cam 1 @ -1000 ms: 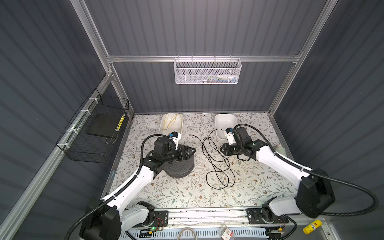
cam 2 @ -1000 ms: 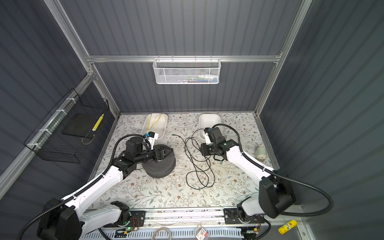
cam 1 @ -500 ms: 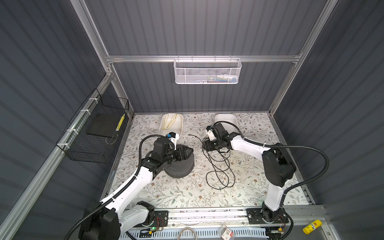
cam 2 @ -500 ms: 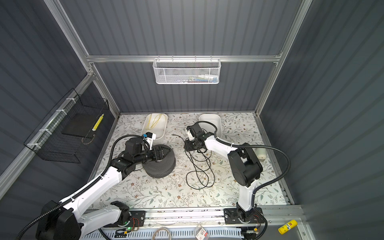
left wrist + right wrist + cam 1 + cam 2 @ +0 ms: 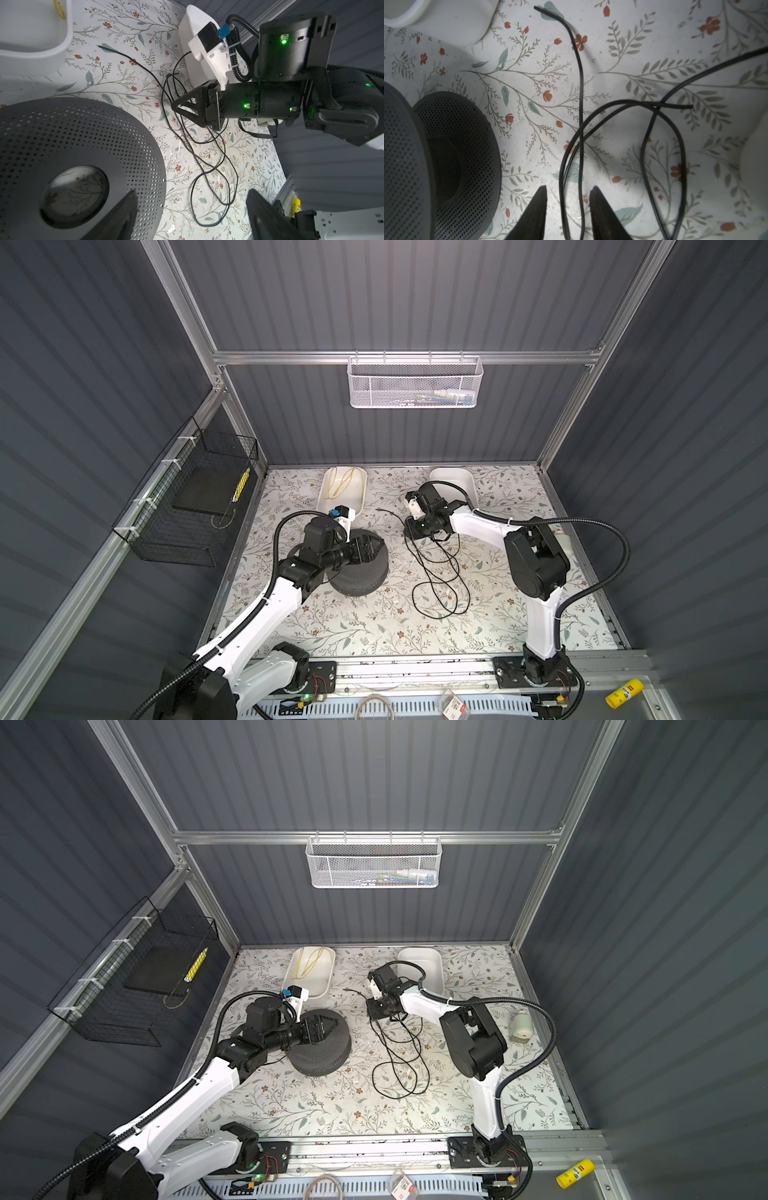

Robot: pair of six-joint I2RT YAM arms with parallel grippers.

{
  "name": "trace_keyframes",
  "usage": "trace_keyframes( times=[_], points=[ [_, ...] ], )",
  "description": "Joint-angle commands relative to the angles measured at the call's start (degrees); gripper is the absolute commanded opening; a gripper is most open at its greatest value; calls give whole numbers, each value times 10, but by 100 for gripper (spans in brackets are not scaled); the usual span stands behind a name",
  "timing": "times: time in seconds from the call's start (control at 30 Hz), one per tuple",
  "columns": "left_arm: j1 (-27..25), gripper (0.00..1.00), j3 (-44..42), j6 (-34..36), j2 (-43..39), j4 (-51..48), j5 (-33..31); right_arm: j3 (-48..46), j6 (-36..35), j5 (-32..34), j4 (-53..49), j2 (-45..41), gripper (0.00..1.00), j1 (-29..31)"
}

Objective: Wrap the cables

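The cables (image 5: 435, 572) are appearing as one thin black cord, matte, round in section and far thinner than a gripper finger. The cord is lying loose on the floral table mat (image 5: 361, 626), in the middle of the work area, between the dark perforated bowl (image 5: 361, 580) and the right arm. It is forming several long, overlapping loops that are crossing one another without making a tidy coil.

The long axis of the bundle is running from the far side of the mat toward the near edge in both top views (image 5: 399, 1052). The free end (image 5: 377, 509) is pointing left, toward the white tray (image 5: 351, 493) that is holding the yellow cord (image 5: 338, 485), and is lying flat and apart from the tray. In the right wrist view a second end (image 5: 691, 107) is lying across a crossing of two loops.

The right gripper (image 5: 568, 190) is standing over the far end of the bundle with its tips aimed down at the mat. Its jaws are standing slightly parted, and two strands are passing between the fingers (image 5: 537, 212) without being pinched. The left gripper (image 5: 191, 212) is hovering at the edge of the bowl with its jaws spread wide, holding nothing.
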Motion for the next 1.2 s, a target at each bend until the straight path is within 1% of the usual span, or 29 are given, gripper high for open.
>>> trace_keyframes(
  times=[0.0,0.1,0.17,0.3,0.37,0.43,0.53,0.63,0.67,0.77,0.87,1.0,1.1,1.17],
  points=[
    [-1,83,17,11,4,0,9,13,-13,5,-19,24,23,0],
    [-1,83,15,14,-4,-8,4,-1,-9,19,-10,3,5,-1],
    [-1,83,12,15,-12,-10,-1,-15,-4,19,-4,-31,2,1],
    [-1,84,12,17,-12,-6,-3,-43,8,15,-5,-110,2,7],
    [0,84,14,14,-4,3,2,-50,7,25,-17,-146,1,14],
    [0,84,19,11,8,15,12,-53,5,46,-28,-183,1,20],
    [-1,81,39,6,40,28,29,-58,2,84,-56,-251,0,20],
    [-5,79,71,7,78,26,27,-52,-11,146,-95,-324,0,15],
    [-8,79,82,8,90,27,26,-54,-11,152,-105,-353,0,8],
    [-29,78,115,12,126,33,13,-60,-12,159,-117,-439,0,-5],
    [-55,79,143,14,166,45,-3,-43,-21,179,-140,-500,0,-7],
    [-90,79,181,9,229,67,-6,-11,-29,207,-175,-544,0,-22],
    [-122,79,203,5,273,67,-55,-19,-12,189,-190,-566,0,-52],
    [-132,79,208,-10,300,66,-86,-43,-1,184,-196,-577,0,-60]
  ],
)
